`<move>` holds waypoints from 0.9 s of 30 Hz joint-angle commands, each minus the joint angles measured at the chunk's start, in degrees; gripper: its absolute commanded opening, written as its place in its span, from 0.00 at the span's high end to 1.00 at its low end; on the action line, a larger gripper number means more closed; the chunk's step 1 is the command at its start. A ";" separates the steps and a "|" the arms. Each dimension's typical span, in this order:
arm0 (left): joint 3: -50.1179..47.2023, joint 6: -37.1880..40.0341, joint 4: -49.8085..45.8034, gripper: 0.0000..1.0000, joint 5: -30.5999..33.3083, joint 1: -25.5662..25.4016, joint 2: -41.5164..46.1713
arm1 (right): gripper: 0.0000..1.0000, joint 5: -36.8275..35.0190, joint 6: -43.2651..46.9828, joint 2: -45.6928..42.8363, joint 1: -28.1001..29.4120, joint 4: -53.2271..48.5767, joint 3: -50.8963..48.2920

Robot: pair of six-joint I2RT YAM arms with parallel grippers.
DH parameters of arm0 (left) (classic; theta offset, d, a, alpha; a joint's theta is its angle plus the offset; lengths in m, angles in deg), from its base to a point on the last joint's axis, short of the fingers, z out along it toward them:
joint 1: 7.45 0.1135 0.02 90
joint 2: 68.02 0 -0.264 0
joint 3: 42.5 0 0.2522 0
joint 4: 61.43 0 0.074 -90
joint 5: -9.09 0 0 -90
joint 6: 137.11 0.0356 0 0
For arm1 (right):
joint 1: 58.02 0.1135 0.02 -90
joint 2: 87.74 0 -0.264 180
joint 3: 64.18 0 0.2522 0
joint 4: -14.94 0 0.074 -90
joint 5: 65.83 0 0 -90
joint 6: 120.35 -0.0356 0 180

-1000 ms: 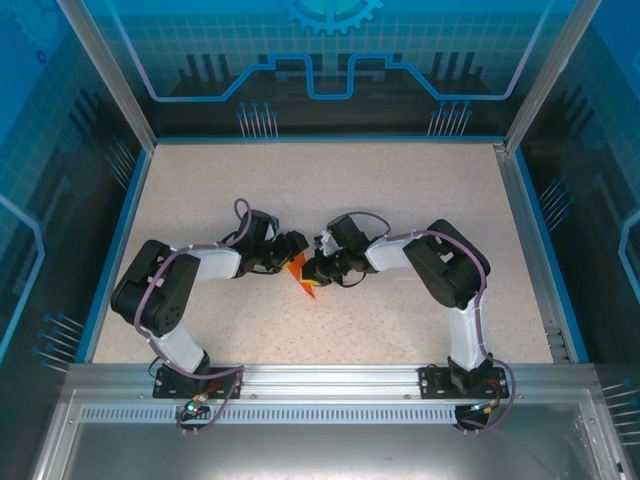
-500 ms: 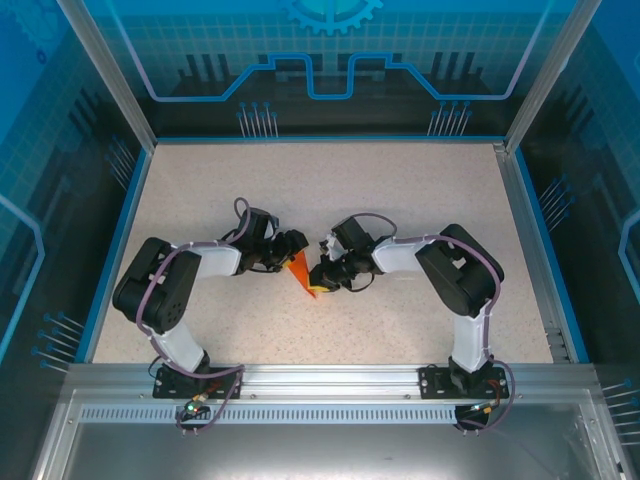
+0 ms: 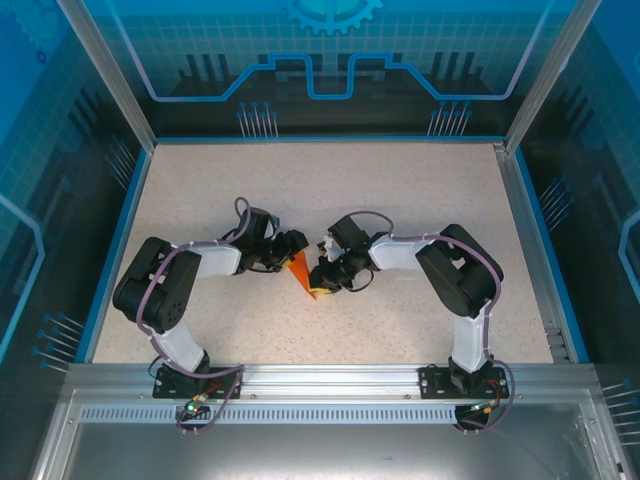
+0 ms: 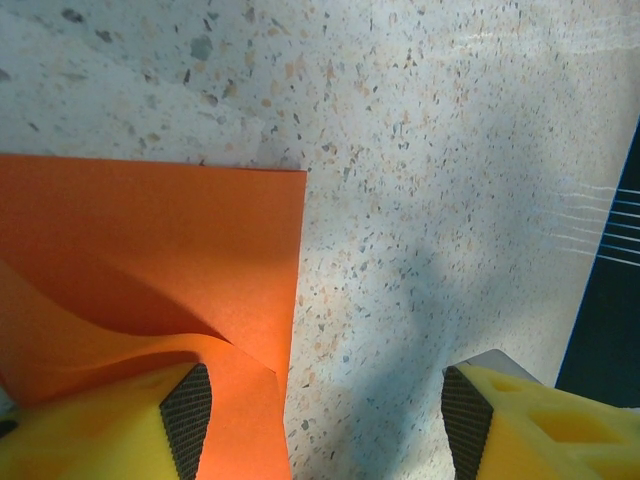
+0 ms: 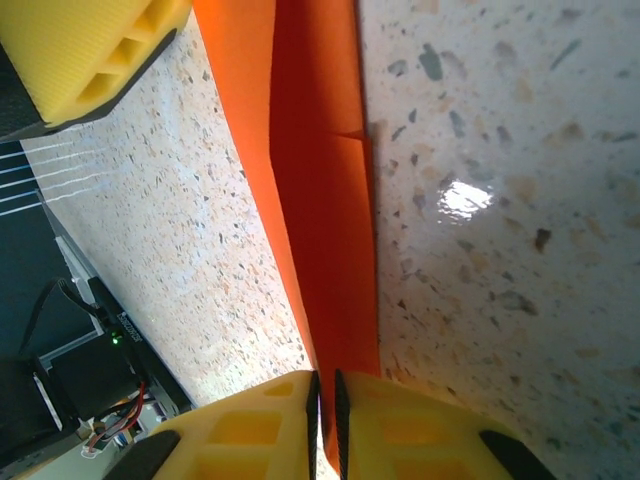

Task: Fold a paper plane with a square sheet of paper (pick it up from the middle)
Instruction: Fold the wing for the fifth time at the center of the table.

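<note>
Since a second ago my right gripper (image 3: 322, 272) has edged slightly right. It is closing around the orange paper (image 3: 303, 276), which lies on the table at mid-frame. Its wrist view shows the pads (image 5: 255, 425) slightly apart around a long creased strip, which is a mere wedge from overhead. My left gripper (image 3: 293, 243) stands open, one finger (image 4: 150, 420) over the paper's curled flap. That flap runs off the left wrist frame. Both wrists crowd over the paper on the speckled tabletop (image 3: 420, 200).

the folded orange paper sheet (image 3: 303, 278) lies on the speckled tabletop (image 3: 400, 190), between the left gripper (image 3: 296, 246) and right gripper (image 3: 322, 271).
</note>
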State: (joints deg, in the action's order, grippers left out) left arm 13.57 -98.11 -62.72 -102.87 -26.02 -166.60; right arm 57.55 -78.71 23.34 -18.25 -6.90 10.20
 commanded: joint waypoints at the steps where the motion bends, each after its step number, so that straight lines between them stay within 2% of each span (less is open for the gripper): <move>1: -1.85 2.05 -4.58 0.34 1.22 -0.07 -4.43 | 0.87 0.53 0.49 -0.08 0.83 -1.39 1.61; 4: -1.82 2.05 -4.73 0.34 1.26 -0.07 -4.28 | 0.90 1.86 0.14 0.68 1.07 -0.20 1.32; 8: -1.96 1.68 -4.69 0.34 1.13 -0.07 -4.26 | 0.89 0.45 1.99 0.22 1.57 -3.06 1.56; 11: -2.31 1.53 -4.82 0.34 1.48 -0.07 -3.96 | 0.98 0.18 3.46 0.44 1.79 -4.73 1.58; 14: -2.57 1.03 -4.51 0.34 1.57 -0.07 -3.91 | 1.00 -0.46 4.70 2.98 2.46 -7.74 1.65; 21: -3.36 -0.32 -3.50 0.34 1.45 -0.07 -4.29 | 0.97 -3.17 4.76 5.55 3.08 -9.23 -0.84; 24: -3.37 -0.20 -3.92 0.34 1.65 -0.07 -4.26 | 0.96 -4.51 4.32 3.86 2.95 -9.34 -1.33; 27: -3.26 -0.24 -4.11 0.34 1.57 -0.07 -4.35 | 0.92 -4.02 4.19 1.74 2.77 -9.43 -0.69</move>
State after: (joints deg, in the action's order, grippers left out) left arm 13.13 -98.18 -61.89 -103.18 -25.93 -166.60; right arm 56.04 -75.25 25.46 -16.63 -8.21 11.45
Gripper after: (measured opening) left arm 0.663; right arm 0.076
